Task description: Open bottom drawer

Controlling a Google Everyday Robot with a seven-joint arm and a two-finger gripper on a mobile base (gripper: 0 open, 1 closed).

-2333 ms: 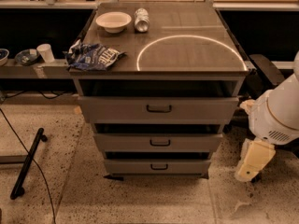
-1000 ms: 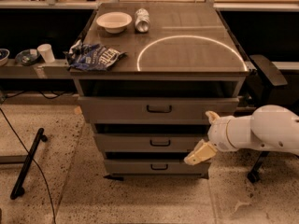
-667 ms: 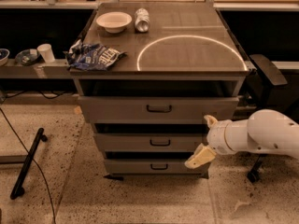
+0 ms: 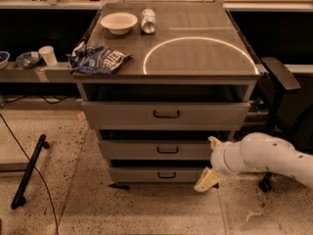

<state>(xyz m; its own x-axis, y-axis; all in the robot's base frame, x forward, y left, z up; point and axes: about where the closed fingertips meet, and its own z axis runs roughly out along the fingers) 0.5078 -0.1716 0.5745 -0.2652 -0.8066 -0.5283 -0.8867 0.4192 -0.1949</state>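
Observation:
The bottom drawer (image 4: 146,175) is the lowest and narrowest of three grey drawer fronts in the cabinet, with a small dark loop handle (image 4: 167,175) at its centre. It stands out slightly less than the two drawers above it. My gripper (image 4: 206,180) is at the end of the white arm (image 4: 264,158) that reaches in from the right. It hangs low in front of the drawer's right end, right of the handle and apart from it.
The middle drawer (image 4: 161,150) and top drawer (image 4: 166,114) sit above. On the cabinet top are a white bowl (image 4: 119,22), a can (image 4: 148,20) and a blue chip bag (image 4: 98,58). A black pole (image 4: 30,171) lies on the floor at left. A dark chair (image 4: 279,77) stands at right.
The arm has swung in from the right side of the cabinet toward the drawers, then lowered from the middle drawer's level to the bottom drawer's right end.

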